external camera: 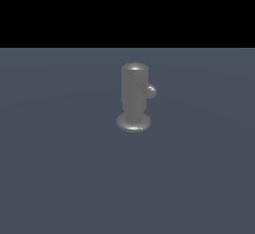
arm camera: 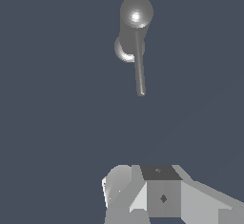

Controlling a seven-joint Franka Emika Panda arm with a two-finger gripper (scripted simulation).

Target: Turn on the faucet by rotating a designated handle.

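Observation:
The faucet [external camera: 134, 93] is a dull grey upright cylinder with a rounded top, standing on a wider round base on the floor. Its handle [external camera: 151, 91] shows end-on as a small knob on the upper part, on the exterior view's right side of the body. From the wrist view I look down on the faucet [arm camera: 136, 13], and the handle [arm camera: 139, 70] is a thin rod reaching out from it toward my gripper [arm camera: 159, 189]. Only blocky grey parts of the gripper show at the picture's edge, well apart from the rod's tip. The arm is out of the exterior view.
A flat blue-grey floor [external camera: 60, 168] lies all around the faucet. A black band fills the background above it in the exterior view.

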